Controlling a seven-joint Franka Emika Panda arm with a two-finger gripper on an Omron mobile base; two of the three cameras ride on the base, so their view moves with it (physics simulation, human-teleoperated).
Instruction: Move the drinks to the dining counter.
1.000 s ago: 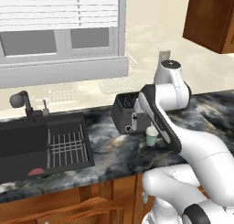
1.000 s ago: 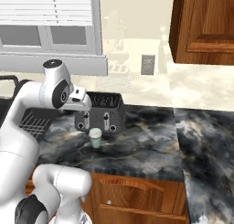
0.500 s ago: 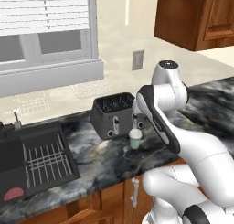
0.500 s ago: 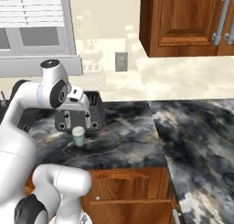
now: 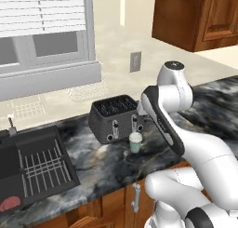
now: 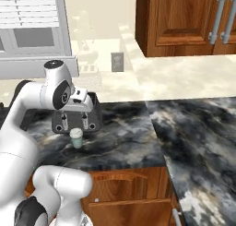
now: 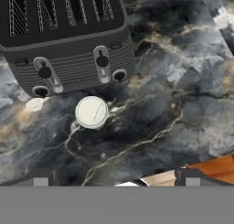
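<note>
A pale green paper cup with a white lid (image 5: 135, 142) (image 6: 76, 138) stands upright on the black marble counter, just in front of the dark grey toaster (image 5: 114, 117) (image 6: 62, 121). My gripper (image 7: 116, 179) hangs above this spot, pointing down at the counter. It is open wide, with nothing between its fingers. In the hand view the cup's lid (image 7: 92, 112) lies ahead of the fingertips and a little left, below the toaster's (image 7: 64, 35) lever side. I cannot tell whether the marble top to the right (image 6: 198, 142) is the dining counter.
A black sink with a wire rack (image 5: 32, 166) is set in the counter left of the toaster. Wooden wall cabinets (image 6: 184, 22) hang at the upper right. A wall outlet (image 5: 135, 61) sits behind the toaster. The counter's front edge (image 7: 210, 166) is near my fingertips.
The whole scene has slid left in both base views, so the base has turned to the right. The sink has moved toward the left edge. The arm's pose and the open jaws are unchanged.
</note>
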